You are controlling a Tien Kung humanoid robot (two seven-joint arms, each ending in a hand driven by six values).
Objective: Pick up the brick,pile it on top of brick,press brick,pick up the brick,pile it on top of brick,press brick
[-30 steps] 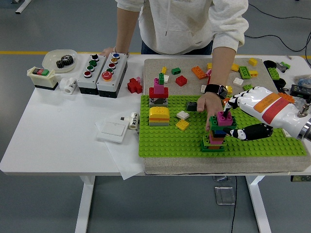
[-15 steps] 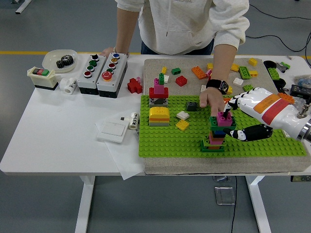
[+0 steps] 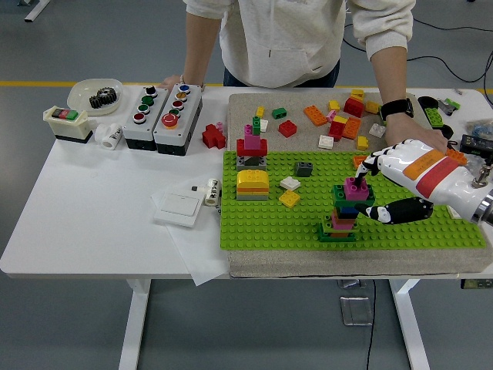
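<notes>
A brick tower [image 3: 340, 220] stands on the green baseplate [image 3: 269, 227], with a magenta brick [image 3: 354, 188] on a green one at its top. From the right, my right hand [image 3: 362, 193] reaches the tower. Its fingertips [image 3: 363, 175] touch the magenta brick's upper right edge, and its thumb presses the tower's right side just below. A second small tower [image 3: 251, 146] with a red and magenta top stands at the plate's back left. My left arm is out of the picture.
A yellow-topped block [image 3: 252, 184], a yellow tile [image 3: 268, 198], a white tile [image 3: 290, 183] and a dark brick [image 3: 303, 169] lie on the plate. Loose bricks [image 3: 339, 119] are scattered on the mat behind. Behind my wrist is a person's hand [image 3: 402, 136]. Button boxes [image 3: 162, 108] stand at the left.
The person's hand has let go of the tower's top and pulled back to the right, behind my wrist. My right hand has stayed on the tower.
</notes>
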